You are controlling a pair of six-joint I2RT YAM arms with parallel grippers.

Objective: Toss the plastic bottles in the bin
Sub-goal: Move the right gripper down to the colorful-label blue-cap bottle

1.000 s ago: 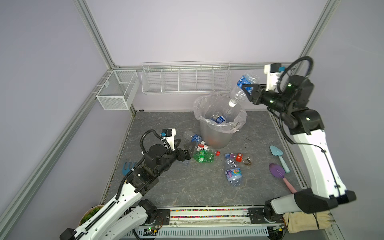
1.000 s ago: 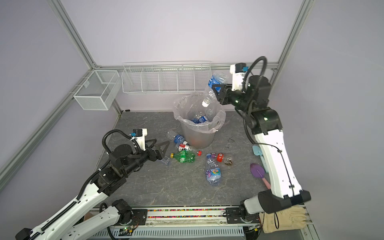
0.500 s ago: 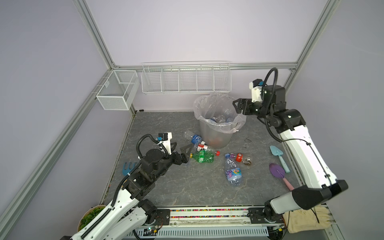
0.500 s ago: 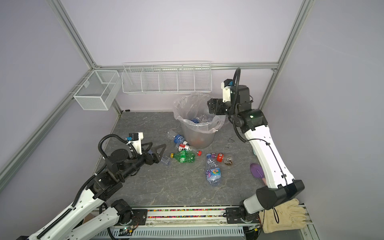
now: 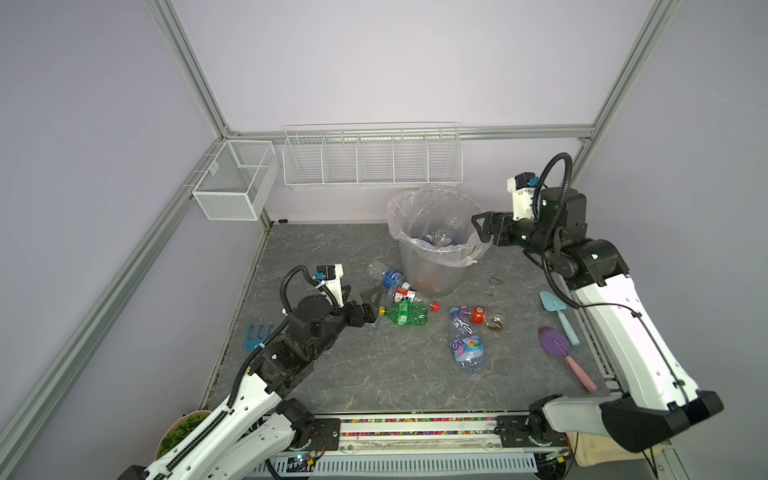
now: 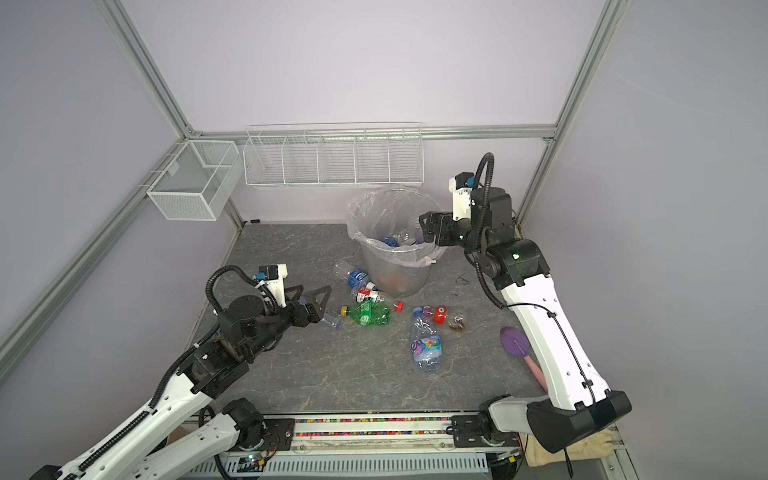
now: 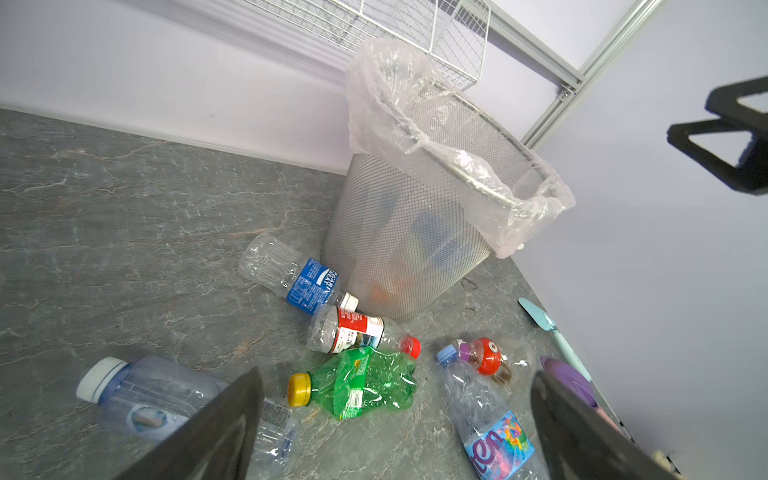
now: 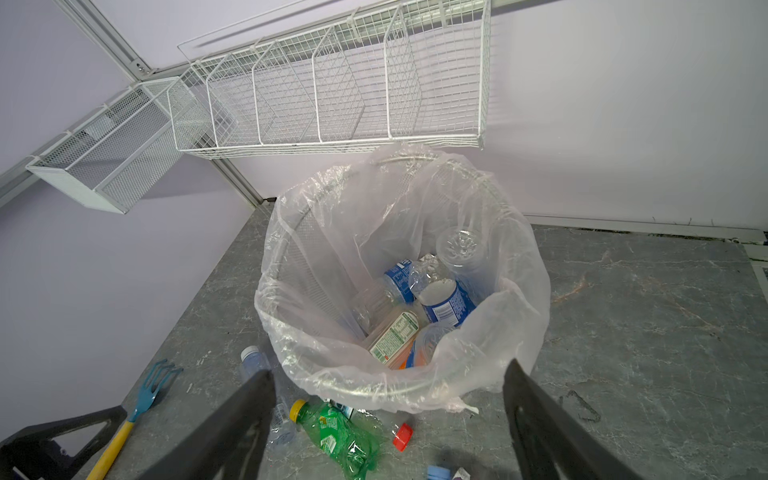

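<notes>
The bin [image 5: 432,266] [image 6: 395,274] stands at the back with its bag liner over the rim and several plastic bottles [image 8: 440,299] inside. My right gripper [image 5: 480,228] [image 8: 388,370] hovers open and empty over its right rim. On the floor in front lie a blue-label bottle [image 5: 386,276], a red-label bottle [image 5: 405,296], a crushed green bottle [image 5: 405,313] [image 7: 365,384], a multicoloured-label bottle [image 5: 467,345] and a small red-label one [image 5: 482,316]. My left gripper [image 6: 322,309] [image 7: 397,376] is open just left of the green bottle, beside a clear white-capped bottle [image 7: 141,395].
White wire baskets [image 5: 372,158] [image 5: 235,183] hang on the back wall and left rail. A teal trowel [image 5: 557,311] and purple spade [image 5: 559,349] lie at the right edge, a blue rake [image 5: 255,334] at the left. The red-label bottle's red cap [image 5: 435,306] lies near the green bottle.
My right gripper opened and let go of a blue-label bottle, which dropped into the bin; that arm then came down to the rim. The left arm stayed in about the same place.
</notes>
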